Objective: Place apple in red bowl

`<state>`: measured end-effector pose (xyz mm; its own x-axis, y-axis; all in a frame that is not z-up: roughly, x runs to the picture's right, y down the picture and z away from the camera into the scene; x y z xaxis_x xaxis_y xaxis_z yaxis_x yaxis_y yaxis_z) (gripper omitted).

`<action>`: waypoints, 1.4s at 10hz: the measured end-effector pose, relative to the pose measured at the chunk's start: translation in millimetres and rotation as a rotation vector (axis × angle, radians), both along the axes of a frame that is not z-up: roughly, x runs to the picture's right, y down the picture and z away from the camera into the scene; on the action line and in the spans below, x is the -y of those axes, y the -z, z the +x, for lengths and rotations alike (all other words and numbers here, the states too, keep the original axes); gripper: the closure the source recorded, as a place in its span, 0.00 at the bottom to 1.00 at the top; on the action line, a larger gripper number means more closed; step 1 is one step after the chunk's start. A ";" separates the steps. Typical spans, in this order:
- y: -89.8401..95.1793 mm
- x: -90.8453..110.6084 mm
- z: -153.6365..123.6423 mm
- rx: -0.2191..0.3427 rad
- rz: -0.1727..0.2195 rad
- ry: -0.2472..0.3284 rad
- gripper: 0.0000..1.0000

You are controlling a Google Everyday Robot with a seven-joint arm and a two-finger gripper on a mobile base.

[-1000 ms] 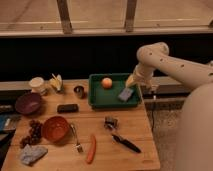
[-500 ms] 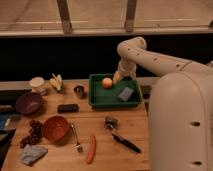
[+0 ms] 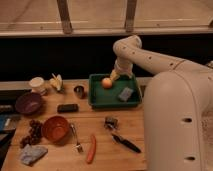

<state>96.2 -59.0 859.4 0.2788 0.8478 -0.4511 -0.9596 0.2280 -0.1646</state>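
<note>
The apple (image 3: 106,82) is a small orange-peach ball lying in the back left part of a green tray (image 3: 100,97). My gripper (image 3: 114,76) hangs from the white arm just right of and above the apple, close to it or touching it. The red bowl (image 3: 55,128) sits on the wooden table at the front left, well away from the gripper.
A grey-blue sponge (image 3: 125,93) lies in the tray. A dark purple bowl (image 3: 28,102), a white cup (image 3: 36,84), a metal cup (image 3: 79,91), a black block (image 3: 67,107), grapes (image 3: 34,132), a fork (image 3: 75,138), a long orange-red sausage shape (image 3: 91,148), a black-handled tool (image 3: 124,142) and a cloth (image 3: 32,154) lie on the table.
The arm has swung left across the tray, from its right edge to right beside the apple. The apple and the bowl have stayed in place.
</note>
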 end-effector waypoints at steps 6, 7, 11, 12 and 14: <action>-22.6 -13.5 14.2 -0.011 -0.004 0.047 0.31; -34.6 -11.4 0.4 0.005 -0.005 0.066 0.31; -68.6 1.1 -44.5 0.078 0.028 0.133 0.31; -74.7 3.4 -49.8 0.097 0.034 0.140 0.31; -82.6 3.7 -55.9 0.125 0.023 0.137 0.31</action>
